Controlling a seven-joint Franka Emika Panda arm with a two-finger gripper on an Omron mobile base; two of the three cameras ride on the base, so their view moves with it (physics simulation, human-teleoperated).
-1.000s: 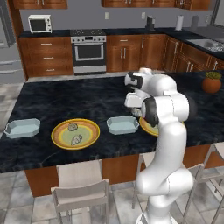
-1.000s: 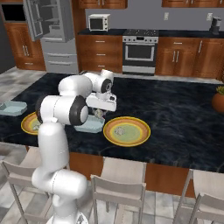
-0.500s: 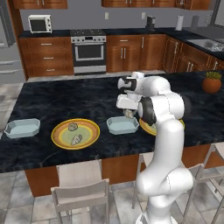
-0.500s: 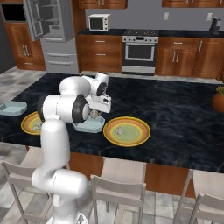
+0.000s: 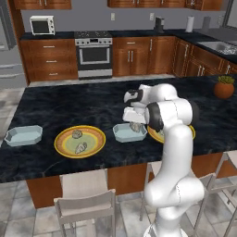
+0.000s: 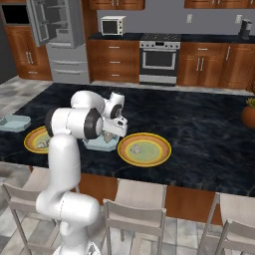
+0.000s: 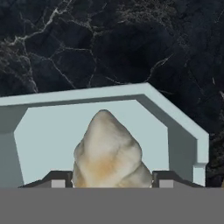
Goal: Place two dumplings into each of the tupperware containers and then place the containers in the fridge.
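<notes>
Going left to right across the worktop (image 5: 60, 104) as the left base view has it: the far-left tupperware container (image 5: 23, 135) looks empty as far as I can tell, nothing lumpy showing inside it. Next to it is a yellow plate (image 5: 79, 141) with two dumplings (image 5: 77, 134) sitting on it, untouched.

Then the middle tupperware container (image 5: 130, 133), which is where the action is. The end effector (image 5: 135, 125) hangs right over it, and in the hand view there's a dumpling (image 7: 110, 153) pinched between the two finger tips (image 7: 56, 180), with the pale-blue tray floor and rim (image 7: 175, 114) directly behind it. So it's clamped on that dumpling and lined up above the tray, but I can't tell whether the dumpling is touching the bottom yet. I don't see a second dumpling already in that tray (the visible part of the floor is bare).

Right of that is the second yellow plate (image 6: 144, 149), with what looks like one pale lump on it in the right base view, though it's small and I wouldn't swear to it.

The fridge (image 6: 55, 40) stands open at the back of the kitchen, well apart from the island.

My read on progress: early days. Zero dumplings properly dropped off, first one about to go in, three more to move, then both trays still need carrying to the fridge.
</notes>
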